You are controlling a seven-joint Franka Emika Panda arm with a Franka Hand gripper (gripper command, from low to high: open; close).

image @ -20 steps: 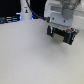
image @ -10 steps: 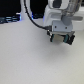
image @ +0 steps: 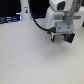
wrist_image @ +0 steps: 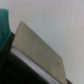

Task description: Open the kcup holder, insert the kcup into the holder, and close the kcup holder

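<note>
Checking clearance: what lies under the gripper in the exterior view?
Only pale table surface shows below the gripper. The spot right beneath its fingers is covered by the gripper itself, and it holds something pale.

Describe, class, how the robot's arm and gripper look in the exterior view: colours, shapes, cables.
The arm is white and chunky, with rounded casings. A black cable curves beside it. The gripper is a light grey block over dark fingers, with green pads on them. The picture is too blurred to show any markings clearly.

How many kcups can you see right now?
1: the kcup, a blurry pale shape apparently held in the gripper at the exterior view's upper right. Others may be out of view.
</note>
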